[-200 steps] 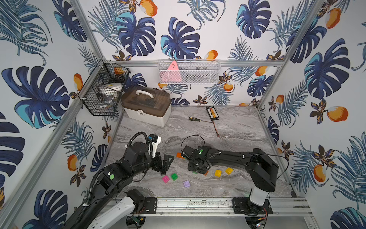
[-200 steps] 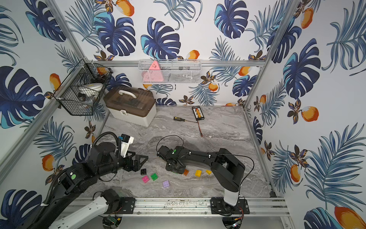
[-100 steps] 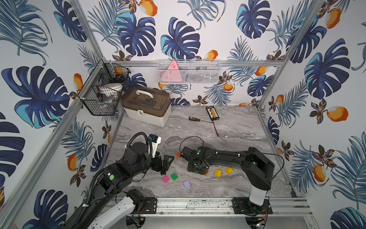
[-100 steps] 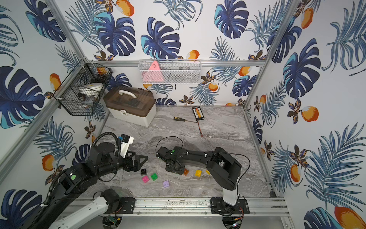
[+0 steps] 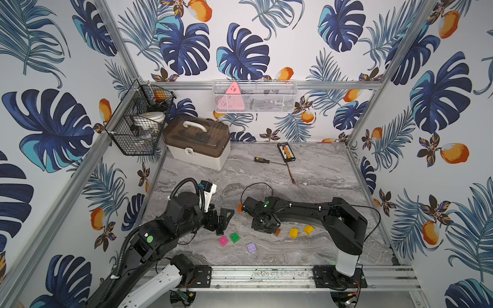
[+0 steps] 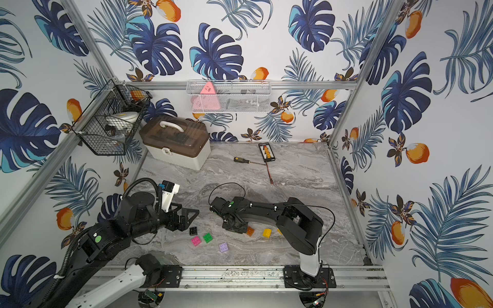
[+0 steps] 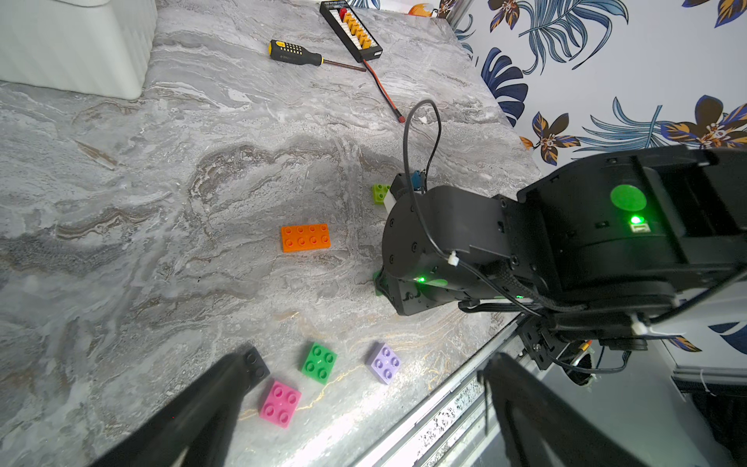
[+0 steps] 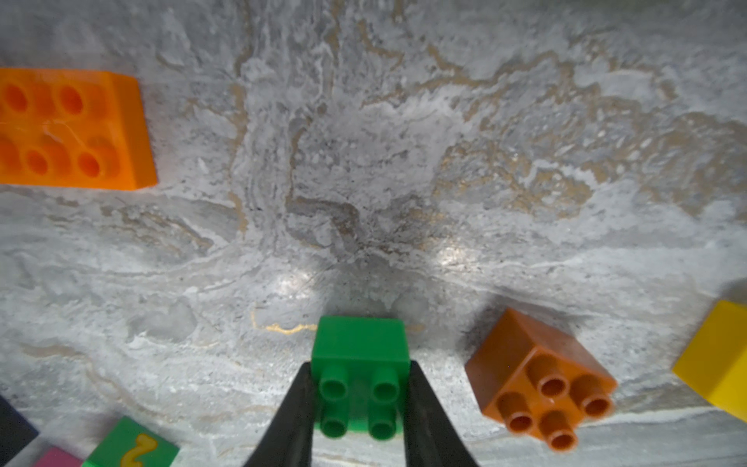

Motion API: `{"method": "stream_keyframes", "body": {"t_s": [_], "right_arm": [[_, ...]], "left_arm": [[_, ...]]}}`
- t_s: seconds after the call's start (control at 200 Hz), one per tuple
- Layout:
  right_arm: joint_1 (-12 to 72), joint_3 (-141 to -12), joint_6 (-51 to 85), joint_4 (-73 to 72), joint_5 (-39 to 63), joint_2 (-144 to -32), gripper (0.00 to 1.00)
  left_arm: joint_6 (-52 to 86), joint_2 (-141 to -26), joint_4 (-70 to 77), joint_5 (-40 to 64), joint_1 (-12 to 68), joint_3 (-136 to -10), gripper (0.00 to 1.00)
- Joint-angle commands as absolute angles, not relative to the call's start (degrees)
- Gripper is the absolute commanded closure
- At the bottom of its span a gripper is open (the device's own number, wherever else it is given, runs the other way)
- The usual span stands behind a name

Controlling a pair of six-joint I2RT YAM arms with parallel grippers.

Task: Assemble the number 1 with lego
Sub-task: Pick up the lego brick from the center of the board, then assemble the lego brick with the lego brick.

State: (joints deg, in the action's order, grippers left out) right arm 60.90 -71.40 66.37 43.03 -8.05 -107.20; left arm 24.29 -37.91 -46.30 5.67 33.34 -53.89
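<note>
Right wrist — yellow brick [image 8: 716, 364] half off-frame

A storage case [image 5: 197, 144] with a smoky brown lid and a white handle stands at the back left of the grey marble table [image 5: 320, 176], just below a black wire basket [image 5: 138, 130] hung at the left wall. On the back wall hangs a white mesh basket [image 5: 254, 97] with a pink triangle [image 5: 232, 89] poking above its rim. Near the back edge lies a black-and-yellow screwdriver [image 5: 262, 160], its shaft pointing at a black-and-orange charging board, from which a red-and-black cable [image 5: 290, 172] trails toward the front.
</note>
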Motion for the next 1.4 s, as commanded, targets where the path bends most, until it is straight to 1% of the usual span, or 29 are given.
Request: {"method": "stream_keyframes", "body": {"t_s": [0.0, 0.15, 0.305, 0.565, 0.856, 0.961, 1.396], "right_arm": [[61.0, -72.94, 65.43, 44.65, -9.08, -107.1, 0.73], [61.0, -78.93, 63.33, 47.07, -11.07, -108.43, 0.73], [60.69, -90.9, 58.85, 52.1, -14.25, -115.39, 0.73], [58.31, -100.22, 57.22, 52.11, -12.79, -123.1, 0.74], [56.87, -105.14, 56.67, 52.89, -12.66, -126.35, 0.75], [56.87, -106.37, 56.94, 53.51, -12.28, -127.43, 0.78], [57.21, -109.4, 58.75, 56.24, -13.44, -130.53, 0.78]], "left_arm": [[24.31, -37.55, -46.14, 4.63, 33.22, -53.97, 0.01], [24.63, -36.56, -46.27, 3.5, 33.18, -53.96, 0.01], [24.96, -35.17, -46.64, 2.1, 33.21, -54.05, 0.01], [25.4, -33.6, -46.83, 0.74, 33.22, -53.96, 0.01], [25.08, -34.21, -46.37, 1.83, 32.48, -53.79, 0.01], [24.98, -34.28, -46.15, 2.42, 31.78, -53.7, 0.01], [24.48, -33.67, -45.58, 4.22, 30.4, -53.53, 0.01]]}}
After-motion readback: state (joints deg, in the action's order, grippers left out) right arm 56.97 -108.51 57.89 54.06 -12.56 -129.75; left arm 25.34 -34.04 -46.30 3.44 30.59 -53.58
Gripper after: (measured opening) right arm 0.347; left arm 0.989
